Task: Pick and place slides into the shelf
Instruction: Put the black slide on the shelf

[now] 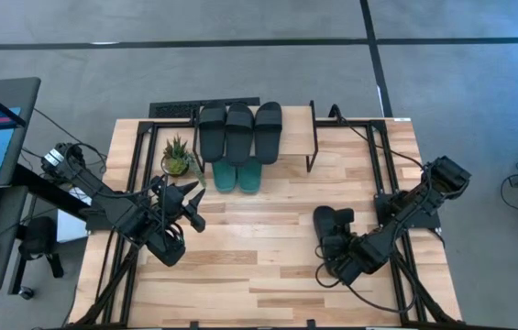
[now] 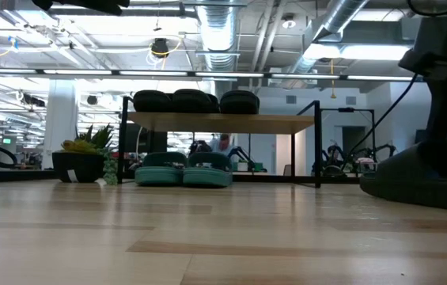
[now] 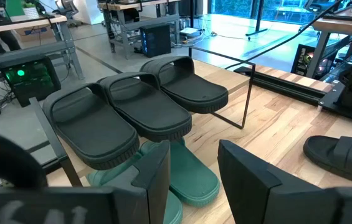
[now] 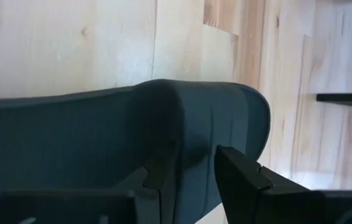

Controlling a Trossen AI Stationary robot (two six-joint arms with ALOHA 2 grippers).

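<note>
Three black slides [image 1: 240,131] [image 3: 144,106] lie side by side on the shelf's top board [image 2: 270,123]. Two teal slides [image 1: 238,174] [image 2: 183,170] sit on the table under it. A fourth black slide [image 1: 332,220] [image 3: 344,155] lies on the table to the right of the shelf, on its near side. My right gripper [image 1: 336,246] [image 4: 191,165] is partly open around it. My left gripper [image 1: 190,206] [image 3: 194,155] hovers open near the shelf's left front, pointing at the slides. My right gripper has the fourth black slide's rounded raised band [image 4: 194,143], the wide strap as far as I can tell, between its two fingers [image 4: 244,177]. One finger [image 4: 160,171] seems tucked under the band and the other is outside. It comes slanting down from the table's right near side. In the low view the slide [image 2: 421,186] rests on the table.
A small potted plant [image 1: 178,158] [image 2: 81,162] stands just left of the teal slides by the shelf's left leg. On top of the shelf there is bare board to the right of the three black slides [image 1: 295,137]. A monitor and keyboard stand off the table's left edge.
</note>
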